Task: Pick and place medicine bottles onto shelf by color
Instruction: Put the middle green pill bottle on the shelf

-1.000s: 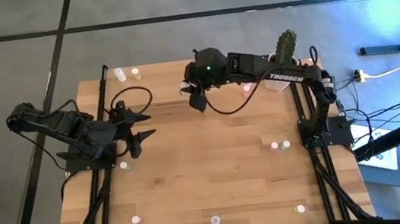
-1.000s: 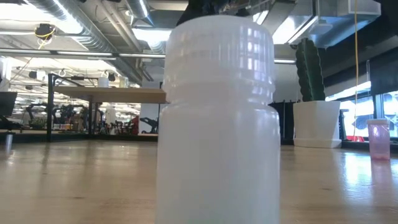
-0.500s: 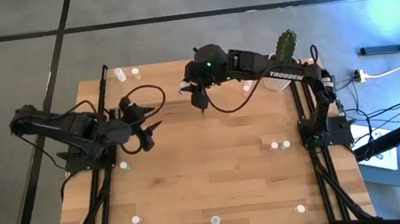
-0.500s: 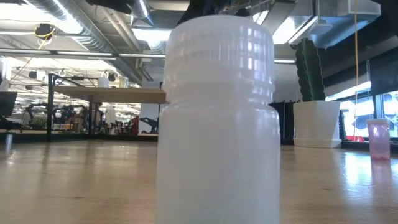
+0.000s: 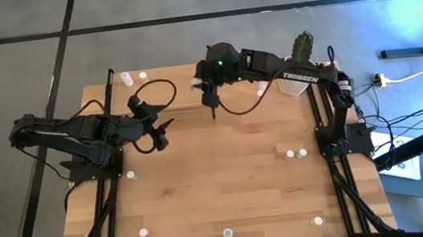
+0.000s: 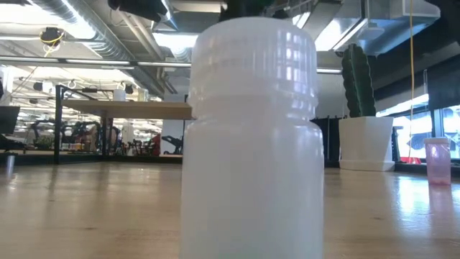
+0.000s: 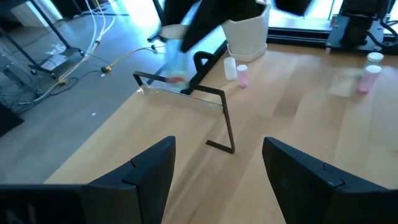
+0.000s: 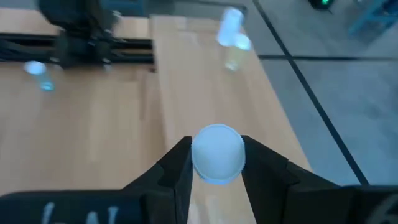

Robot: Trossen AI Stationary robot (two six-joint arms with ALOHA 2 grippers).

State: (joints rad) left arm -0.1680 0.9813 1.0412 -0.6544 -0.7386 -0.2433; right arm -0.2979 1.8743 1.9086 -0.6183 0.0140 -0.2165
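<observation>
My right gripper [image 8: 217, 163] is above the far middle of the table [image 5: 226, 173] and is shut on a white medicine bottle [image 8: 217, 154], which shows in the high view as a pale spot [image 5: 197, 84]. My left gripper [image 5: 161, 133] hangs open over the table's left part with nothing between its fingers [image 7: 217, 177]. Thin black posts of the shelf [image 7: 214, 115] stand ahead of it. Other bottles stand on the table: a white [image 5: 127, 79] and a pale yellow one [image 5: 143, 78] at the far left, a pink one [image 5: 261, 90], and a pink-green pair [image 5: 289, 154] on the right. My right gripper pinches the white bottle by two opposite sides [image 8: 194, 155] between its two fingers. The bottle's round end faces the wrist camera. The fingers slant down toward the table's far left corner, and the bottle is lifted clear of the table.
A cactus in a white pot [image 5: 302, 49] stands at the far right. Several bottles line the near edge [image 5: 227, 233]; one white bottle [image 6: 251, 137] fills the low view, with a pink one [image 6: 437, 160] to its right. Bare wood lies in the middle.
My left gripper has swung toward the table's right and a little toward the far edge, staying open. My right gripper has shifted slightly toward the far edge and rolled a little, with the white bottle still between its fingers.
</observation>
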